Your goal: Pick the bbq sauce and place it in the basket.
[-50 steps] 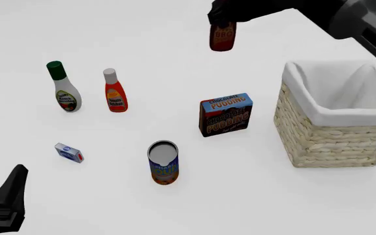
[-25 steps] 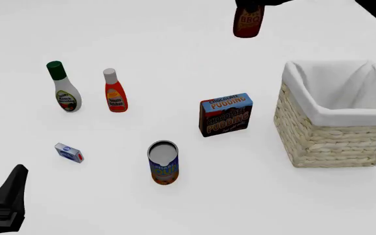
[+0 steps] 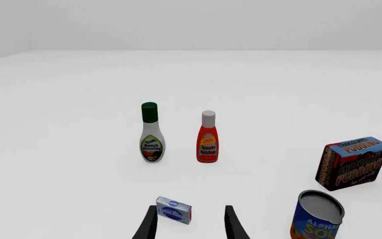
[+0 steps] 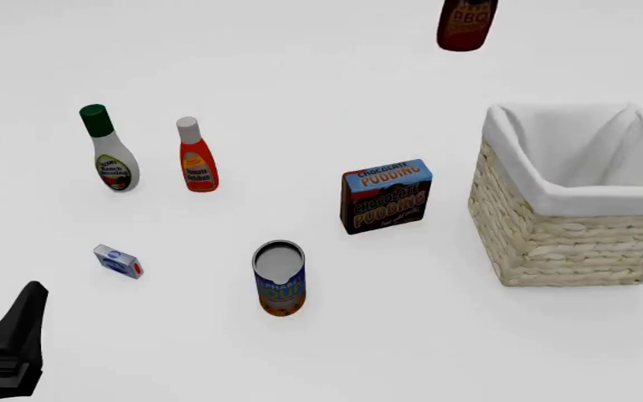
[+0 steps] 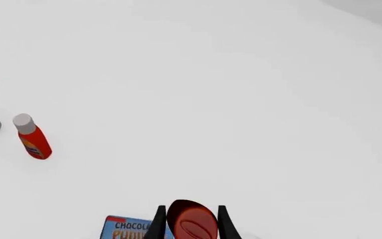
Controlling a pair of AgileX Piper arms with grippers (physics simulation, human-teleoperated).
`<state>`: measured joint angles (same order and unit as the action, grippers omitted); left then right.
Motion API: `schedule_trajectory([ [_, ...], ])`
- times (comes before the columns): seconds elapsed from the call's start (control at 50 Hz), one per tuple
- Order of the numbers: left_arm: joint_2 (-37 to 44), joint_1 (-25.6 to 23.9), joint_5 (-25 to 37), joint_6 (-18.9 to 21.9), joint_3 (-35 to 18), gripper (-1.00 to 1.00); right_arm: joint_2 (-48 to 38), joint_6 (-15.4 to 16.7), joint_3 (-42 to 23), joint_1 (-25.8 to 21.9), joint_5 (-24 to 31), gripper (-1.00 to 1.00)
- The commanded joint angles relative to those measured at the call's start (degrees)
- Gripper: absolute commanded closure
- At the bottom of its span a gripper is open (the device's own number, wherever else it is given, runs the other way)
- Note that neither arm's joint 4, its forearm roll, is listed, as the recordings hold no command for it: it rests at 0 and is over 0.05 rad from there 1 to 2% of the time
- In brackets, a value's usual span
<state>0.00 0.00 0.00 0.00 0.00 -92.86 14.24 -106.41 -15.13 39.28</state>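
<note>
The right end effector (image 5: 187, 224) is clamped on the bbq sauce (image 4: 465, 25), lifted; placing it into the basket (image 4: 522, 243), below and beside, remains.

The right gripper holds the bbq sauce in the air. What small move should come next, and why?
Probably carry it further right, then lower. In the front view the bbq sauce hangs high, left of the basket opening, not above it. The right gripper clamps the bottle between its fingers, so letting go now would likely miss.
</note>
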Motion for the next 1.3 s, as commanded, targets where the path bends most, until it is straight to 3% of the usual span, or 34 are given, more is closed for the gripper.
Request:
schedule_trajectory([
  [0.02, 0.0, 0.0, 0.0, 0.0, 0.0, -1.0, 3.31, -1.26, 2.38, 2.06, -0.5, 1.0],
  [1.3, 0.0, 0.0, 0.0, 0.0, 0.0, -1.0, 19.73, -2.69, 21.16, 18.19, -3.71, 1.0],
])
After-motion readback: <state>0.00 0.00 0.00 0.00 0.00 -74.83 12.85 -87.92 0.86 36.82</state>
